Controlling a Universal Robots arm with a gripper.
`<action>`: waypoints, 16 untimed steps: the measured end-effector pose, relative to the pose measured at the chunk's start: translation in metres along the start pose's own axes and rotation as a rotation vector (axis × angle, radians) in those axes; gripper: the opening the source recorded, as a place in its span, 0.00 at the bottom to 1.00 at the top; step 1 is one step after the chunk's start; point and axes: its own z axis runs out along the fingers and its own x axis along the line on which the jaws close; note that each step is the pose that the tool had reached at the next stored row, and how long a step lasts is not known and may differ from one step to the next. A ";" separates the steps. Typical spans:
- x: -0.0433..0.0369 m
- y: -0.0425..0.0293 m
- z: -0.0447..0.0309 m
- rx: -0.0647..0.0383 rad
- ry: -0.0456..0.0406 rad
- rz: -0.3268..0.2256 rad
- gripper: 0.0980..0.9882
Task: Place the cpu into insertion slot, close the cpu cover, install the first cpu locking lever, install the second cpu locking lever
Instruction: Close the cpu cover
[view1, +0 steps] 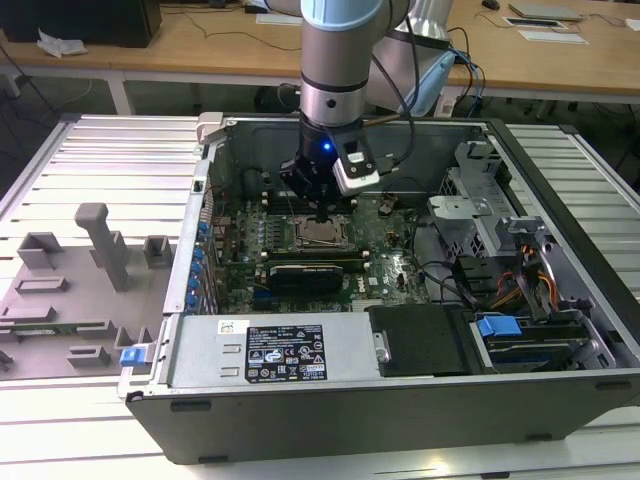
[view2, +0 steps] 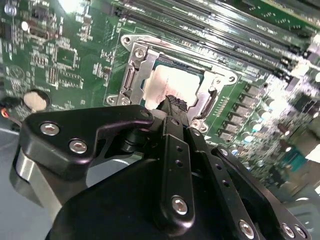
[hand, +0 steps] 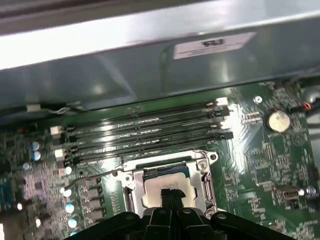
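Observation:
The cpu (view2: 172, 82) lies in the insertion slot (view1: 322, 236) on the green board, its pale face showing through the square window of the cpu cover (view2: 136, 67). The silver cover lies flat around the cpu (hand: 159, 184) in both wrist views. My gripper (view1: 319, 214) hangs straight over the socket, with its black fingertips (view2: 175, 103) pressed together just above the chip and nothing between them. A thin wire locking lever (hand: 95, 176) sticks out sideways from the socket's corner. My gripper (hand: 171, 194) hides part of the chip and socket.
Long black memory slots (hand: 145, 132) run beside the socket, with the case's metal wall (hand: 150, 65) behind them. A coin cell (hand: 278, 120) sits on the board. A grey drive cage (view1: 480, 200) and cables fill the exterior view's right; a power supply (view1: 270, 350) lies in front.

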 end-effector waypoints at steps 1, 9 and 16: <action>0.0000 0.0000 0.0000 0.000 0.0003 -0.010 0.01; 0.0020 -0.0089 -0.0002 0.000 0.0003 -0.011 0.01; 0.0028 -0.0126 0.0016 0.000 0.0030 -0.106 0.01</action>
